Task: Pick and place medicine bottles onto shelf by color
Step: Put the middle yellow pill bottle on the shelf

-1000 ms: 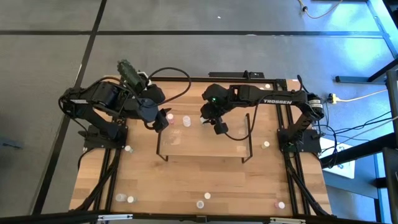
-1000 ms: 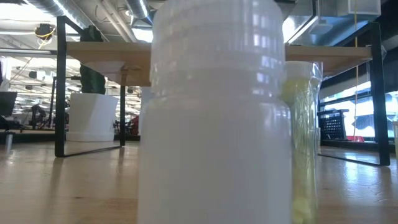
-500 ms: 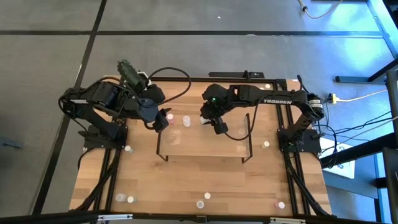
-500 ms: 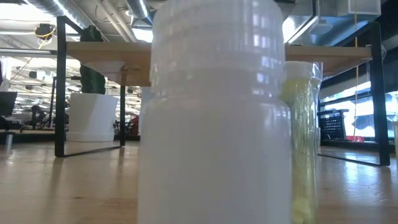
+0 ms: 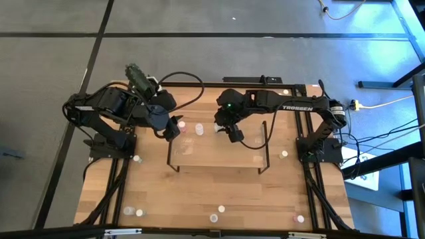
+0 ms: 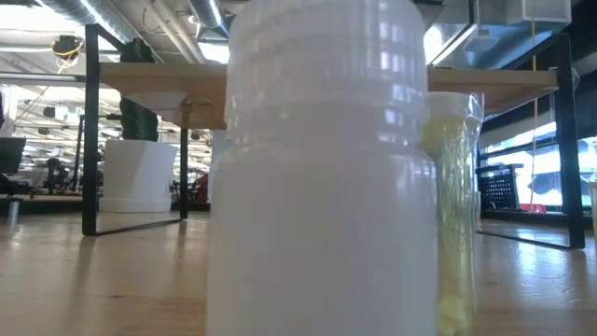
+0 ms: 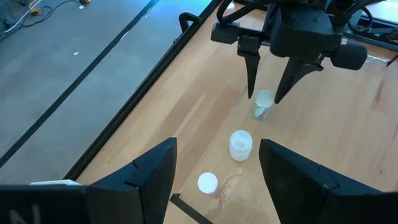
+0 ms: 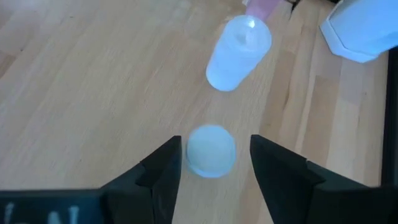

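Risking toppling the freshly set bottle [image 8: 211, 150] while lifting the right gripper [image 8: 214, 163], jaws released astride it.

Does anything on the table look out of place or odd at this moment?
Yes. One white bottle stands right against the low camera and fills most of its view, with a yellow bottle just behind it. This hides much of the shelf from that camera.
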`<state>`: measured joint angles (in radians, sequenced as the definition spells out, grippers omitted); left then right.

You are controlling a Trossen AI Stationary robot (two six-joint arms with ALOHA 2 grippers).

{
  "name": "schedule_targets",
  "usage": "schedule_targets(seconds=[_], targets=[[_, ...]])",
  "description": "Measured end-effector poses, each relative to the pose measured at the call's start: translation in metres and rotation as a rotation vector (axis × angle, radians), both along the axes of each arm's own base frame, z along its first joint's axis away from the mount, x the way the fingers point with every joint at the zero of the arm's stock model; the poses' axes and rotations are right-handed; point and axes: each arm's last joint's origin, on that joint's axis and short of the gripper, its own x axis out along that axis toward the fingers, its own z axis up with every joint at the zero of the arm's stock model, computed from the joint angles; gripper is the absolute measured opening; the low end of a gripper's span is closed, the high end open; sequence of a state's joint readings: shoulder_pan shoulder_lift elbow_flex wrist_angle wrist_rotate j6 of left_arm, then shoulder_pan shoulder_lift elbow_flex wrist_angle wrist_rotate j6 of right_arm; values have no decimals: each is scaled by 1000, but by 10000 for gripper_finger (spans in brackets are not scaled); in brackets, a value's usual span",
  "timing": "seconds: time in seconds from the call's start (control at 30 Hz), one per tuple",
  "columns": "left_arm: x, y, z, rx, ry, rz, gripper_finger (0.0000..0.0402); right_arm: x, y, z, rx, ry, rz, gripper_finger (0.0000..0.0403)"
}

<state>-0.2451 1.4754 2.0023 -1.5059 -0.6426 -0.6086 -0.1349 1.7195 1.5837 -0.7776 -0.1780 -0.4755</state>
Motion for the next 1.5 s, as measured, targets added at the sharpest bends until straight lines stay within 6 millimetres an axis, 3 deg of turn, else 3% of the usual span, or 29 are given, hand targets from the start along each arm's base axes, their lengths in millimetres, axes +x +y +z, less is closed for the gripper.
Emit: schedule_targets(seconds=[0.53, 0.77, 0.93, 1.23, 1.5], targets=[[0, 0, 0, 6, 5, -7, 222, -3, -1, 26, -23, -23, -13, 193], [0, 0, 0, 6, 5, -7, 222, -13, -15, 60, -57, -34, -99, 193], [0, 0, 0, 6, 5, -7, 222, -41, -41, 81, -52, -39, -205, 193], [0, 1, 0, 27, -3, 11, 222, -95, -78, 98, 19, -4, -478, 193], [0, 1, 1, 3, -23, 38, 222, -141, -81, 110, 43, 77, -589, 193]])
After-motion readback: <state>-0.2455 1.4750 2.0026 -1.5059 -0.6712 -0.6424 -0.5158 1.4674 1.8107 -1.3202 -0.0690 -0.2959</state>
